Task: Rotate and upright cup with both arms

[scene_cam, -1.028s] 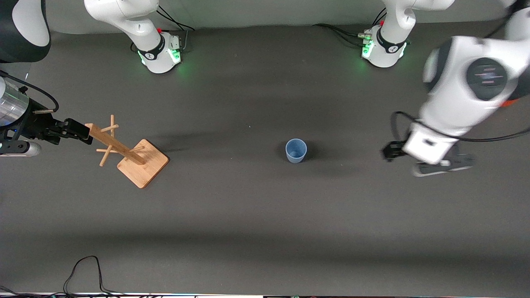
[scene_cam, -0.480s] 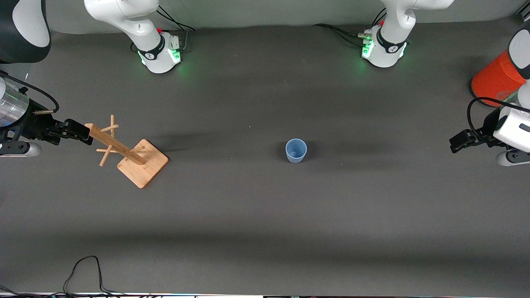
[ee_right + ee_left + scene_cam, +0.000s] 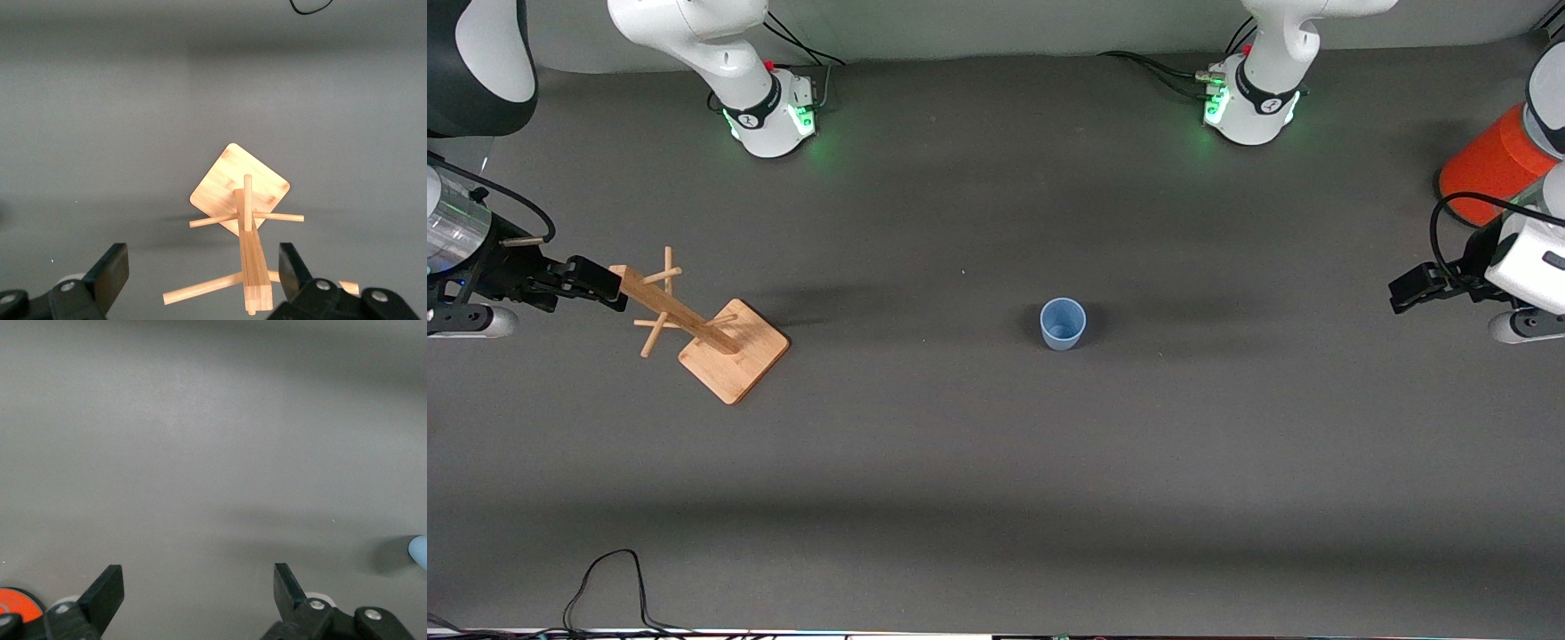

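Note:
The light-blue cup (image 3: 1063,323) stands upright, mouth up, alone near the middle of the table. A sliver of it shows in the left wrist view (image 3: 419,552). My left gripper (image 3: 1405,292) hangs over the left arm's end of the table, well apart from the cup, open and empty (image 3: 198,583). My right gripper (image 3: 594,283) waits at the right arm's end, open (image 3: 203,267), its fingers either side of the top of the wooden peg rack (image 3: 248,220) without touching it.
The wooden peg rack (image 3: 711,333) stands on its square base toward the right arm's end. An orange-red can (image 3: 1489,164) stands at the left arm's end, beside the left arm, and shows in the left wrist view (image 3: 13,603). A black cable (image 3: 609,578) lies at the near edge.
My left arm has swung away from the cup toward its own end of the table, uncovering the orange-red can. The cup and my right arm have not moved.

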You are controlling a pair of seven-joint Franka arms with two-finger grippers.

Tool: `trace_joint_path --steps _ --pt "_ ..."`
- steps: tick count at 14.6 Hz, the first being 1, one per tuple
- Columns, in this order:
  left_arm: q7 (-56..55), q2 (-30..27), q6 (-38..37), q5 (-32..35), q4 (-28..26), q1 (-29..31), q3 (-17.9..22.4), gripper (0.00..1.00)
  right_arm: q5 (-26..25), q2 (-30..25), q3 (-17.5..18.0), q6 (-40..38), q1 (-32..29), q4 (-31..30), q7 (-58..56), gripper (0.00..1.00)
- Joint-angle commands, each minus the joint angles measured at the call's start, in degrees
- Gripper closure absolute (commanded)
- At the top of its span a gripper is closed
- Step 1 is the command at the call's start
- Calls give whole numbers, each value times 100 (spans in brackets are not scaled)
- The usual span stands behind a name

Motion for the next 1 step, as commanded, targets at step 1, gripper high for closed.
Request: trace_joint_path --steps 1 --pt "87 -28 -201 -11 143 108 -92 0 -1 70 -25 -115 39 144 -43 0"
